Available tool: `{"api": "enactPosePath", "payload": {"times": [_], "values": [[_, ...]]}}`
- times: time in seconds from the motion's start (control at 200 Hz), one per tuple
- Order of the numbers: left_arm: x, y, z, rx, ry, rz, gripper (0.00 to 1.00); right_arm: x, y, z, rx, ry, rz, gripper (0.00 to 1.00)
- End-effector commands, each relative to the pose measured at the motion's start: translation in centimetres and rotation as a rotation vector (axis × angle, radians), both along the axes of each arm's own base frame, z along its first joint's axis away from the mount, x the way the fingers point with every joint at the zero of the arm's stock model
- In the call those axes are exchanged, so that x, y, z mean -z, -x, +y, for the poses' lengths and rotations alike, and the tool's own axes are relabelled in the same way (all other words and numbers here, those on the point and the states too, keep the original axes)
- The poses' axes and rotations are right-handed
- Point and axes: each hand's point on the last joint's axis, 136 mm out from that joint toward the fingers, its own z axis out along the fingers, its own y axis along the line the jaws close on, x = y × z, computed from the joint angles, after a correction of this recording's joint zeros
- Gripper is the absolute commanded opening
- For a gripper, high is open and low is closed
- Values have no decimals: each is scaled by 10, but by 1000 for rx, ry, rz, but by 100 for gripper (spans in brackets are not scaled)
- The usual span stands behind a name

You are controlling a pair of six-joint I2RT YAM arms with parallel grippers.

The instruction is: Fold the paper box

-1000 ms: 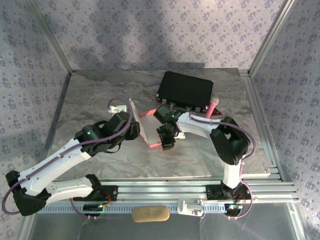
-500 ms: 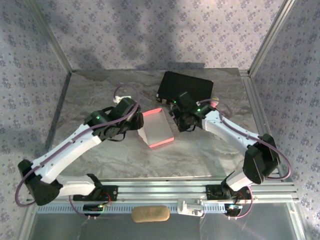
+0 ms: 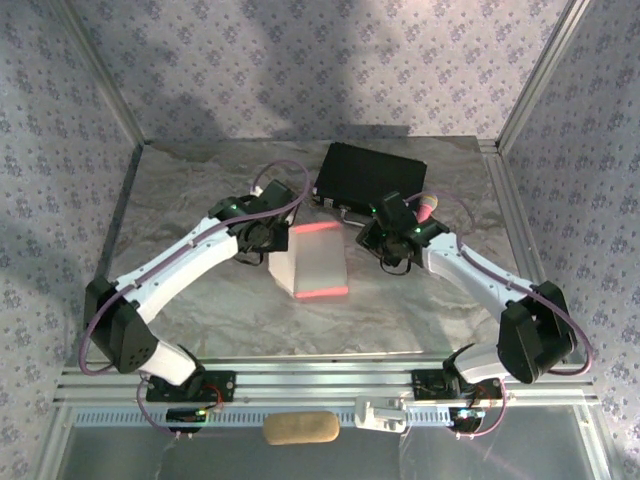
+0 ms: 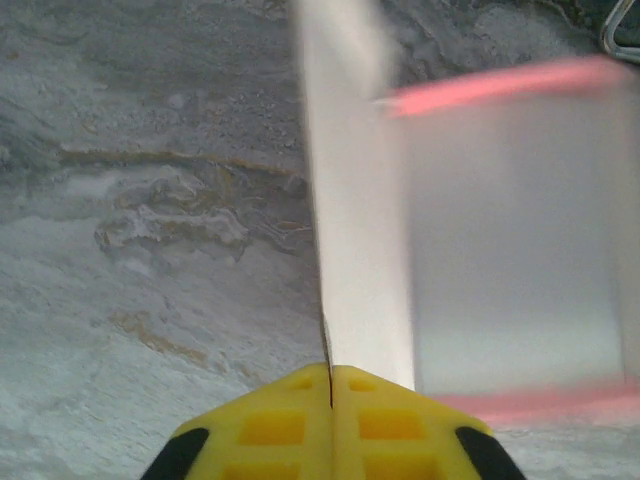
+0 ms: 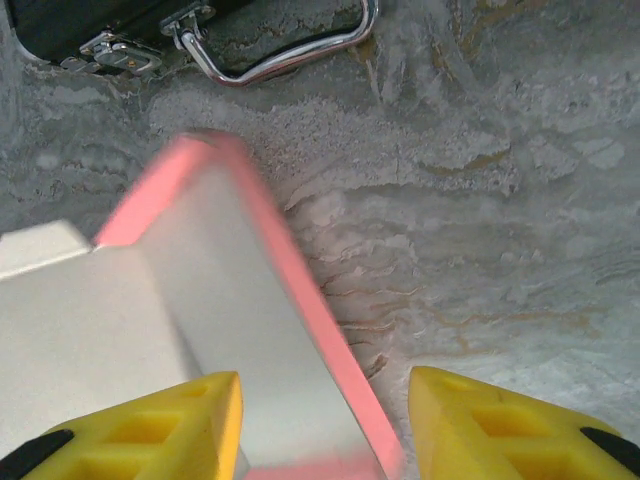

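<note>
Paper box (image 3: 312, 262) lies beside black case (image 3: 372, 180), seemingly apart.

left pincer (image 4: 330, 376) pressed together, right pincer (image 5: 325, 388) parted

paper box (image 3: 312, 265) | salmon-pink, pale inside (blurred) | flap upright at my left gripper (image 4: 330, 378) | pink edge outside my right gripper (image 5: 325, 398)

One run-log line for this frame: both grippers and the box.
left gripper: shut on paper box side flap | right gripper: open, clear of its pink edge | box: partly folded
</note>
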Motion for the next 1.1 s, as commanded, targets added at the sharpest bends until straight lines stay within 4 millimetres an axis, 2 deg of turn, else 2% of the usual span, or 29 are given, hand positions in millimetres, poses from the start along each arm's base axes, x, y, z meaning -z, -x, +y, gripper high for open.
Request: {"api": "enactPosePath", "payload": {"times": [0.0, 0.135, 0.31, 0.53, 0.695, 0.825, 1.044, 1.099], "values": [[-15, -2, 11, 31, -65, -31, 0, -7, 1, -2, -73, 25, -50, 48], [-31, -4, 7, 168, -102, -52, 0, -9, 2, -7, -103, 60, -69, 47], [-49, -4, -22, 511, -144, -28, 0, -16, 3, -6, -183, 83, -140, 46], [-61, 9, -52, 919, -180, 12, 0, -24, 9, -17, -262, 145, -272, 44], [-56, 18, -63, 1126, -199, 0, 0, -23, 15, -25, -296, 188, -333, 45], [-49, 23, -68, 1279, -267, -39, 0, -15, 20, -29, -294, 200, -327, 45], [-34, 10, -78, 1369, -350, -148, 0, -12, 22, -21, -377, 255, -365, 45], [-29, 6, -78, 1373, -369, -144, 6, -12, 21, -20, -389, 266, -372, 45]]}}
